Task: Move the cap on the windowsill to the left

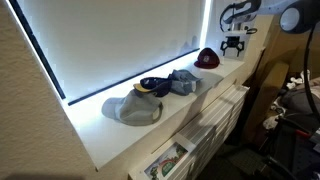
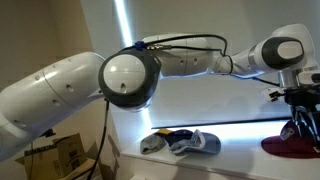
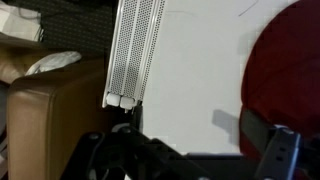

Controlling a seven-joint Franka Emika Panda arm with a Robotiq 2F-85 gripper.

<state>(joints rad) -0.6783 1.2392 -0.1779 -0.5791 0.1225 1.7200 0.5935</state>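
Observation:
A maroon cap (image 1: 207, 59) lies at the far end of the white windowsill (image 1: 120, 135). It also shows in an exterior view (image 2: 291, 147) and at the right edge of the wrist view (image 3: 287, 70). My gripper (image 1: 233, 44) hovers just above the sill, beside the maroon cap on the side away from the other caps. Its fingers are spread open and empty (image 3: 190, 150), and the right finger is close to the cap's edge. In an exterior view the gripper (image 2: 301, 126) hangs just above the cap.
Three more caps lie along the sill: a grey one (image 1: 131, 110), a dark blue and yellow one (image 1: 152, 86) and a grey-blue one (image 1: 184, 81). A white perforated panel (image 3: 135, 50) and a brown seat (image 3: 50, 110) lie below the sill. The bright window blind (image 1: 120, 40) stands behind.

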